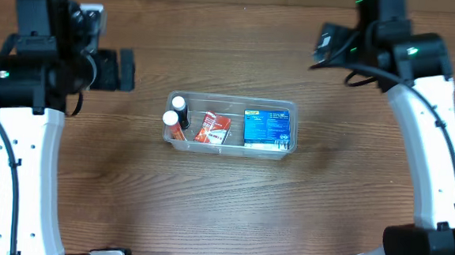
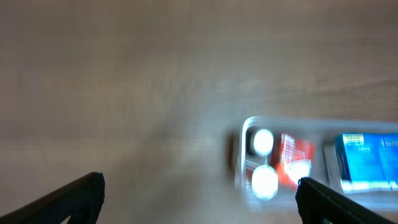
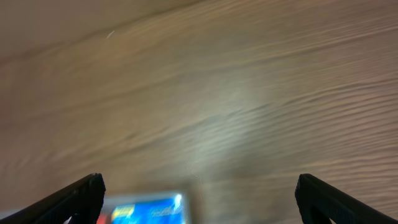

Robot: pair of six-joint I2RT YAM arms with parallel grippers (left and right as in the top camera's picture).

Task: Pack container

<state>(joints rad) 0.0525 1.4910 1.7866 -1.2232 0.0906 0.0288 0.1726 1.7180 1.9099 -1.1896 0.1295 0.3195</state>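
Observation:
The clear plastic container (image 1: 289, 109) stands at the table's middle. It holds two white-capped bottles (image 1: 175, 111), a red packet (image 1: 212, 128) and a blue box (image 1: 266, 127). The left wrist view, blurred, shows the container (image 2: 244, 155) at lower right with the bottles (image 2: 263, 162), packet (image 2: 293, 158) and box (image 2: 367, 162). The right wrist view shows the container's end with the blue box (image 3: 149, 209) and a bit of the red packet at the bottom edge. My left gripper (image 2: 199, 199) is open and empty, up and left of the container. My right gripper (image 3: 199, 199) is open and empty, up and right of it.
The wooden table (image 1: 223, 206) surrounds the container. Both arm bases stand at the near edge, left (image 1: 24, 210) and right (image 1: 434, 235).

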